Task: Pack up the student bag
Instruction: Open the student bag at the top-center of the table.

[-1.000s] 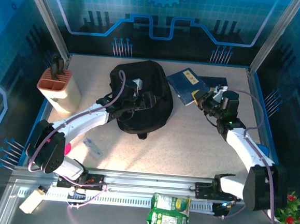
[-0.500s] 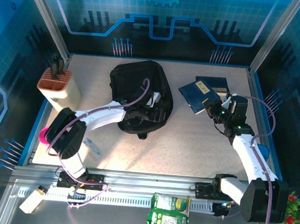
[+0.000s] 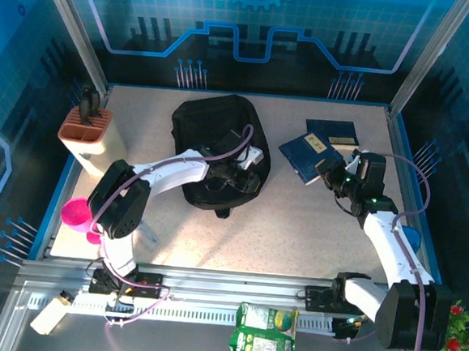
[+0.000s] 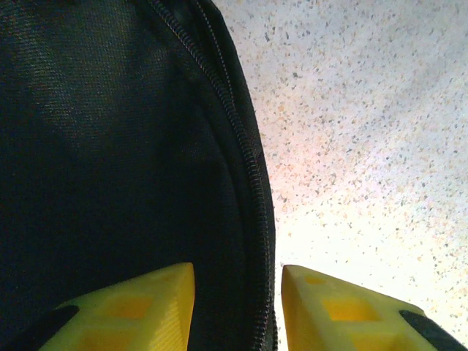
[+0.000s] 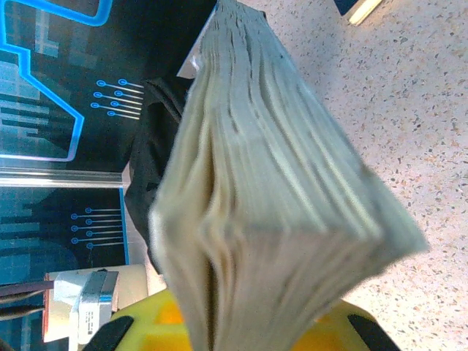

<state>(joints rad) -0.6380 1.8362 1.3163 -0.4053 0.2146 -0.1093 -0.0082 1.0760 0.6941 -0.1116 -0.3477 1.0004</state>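
Note:
The student bag (image 3: 218, 138), a big black backpack, lies flat on the speckled table toward the back. My left gripper (image 3: 246, 173) is at its right rim. In the left wrist view the yellow fingers (image 4: 146, 307) stand apart astride the bag's zip seam (image 4: 252, 168), open, with the dark fabric (image 4: 110, 146) to the left. My right gripper (image 3: 333, 172) is shut on a blue book (image 3: 304, 152), held tilted just off the table right of the bag. The right wrist view shows that book's page edges (image 5: 278, 183) clamped between the fingers (image 5: 146, 322). A second blue book (image 3: 334, 133) lies behind.
A beige pen holder (image 3: 93, 137) stands at the left edge, with a pink cup (image 3: 77, 212) nearer the front. A small clear item (image 3: 145, 230) lies front left. A green packet (image 3: 264, 332) lies beyond the front rail. Blue walls enclose the table (image 3: 295, 229).
My left gripper has slid right across the bag to its right rim, and its jaws have narrowed. My right gripper pulled the blue book right and nearer, then held still.

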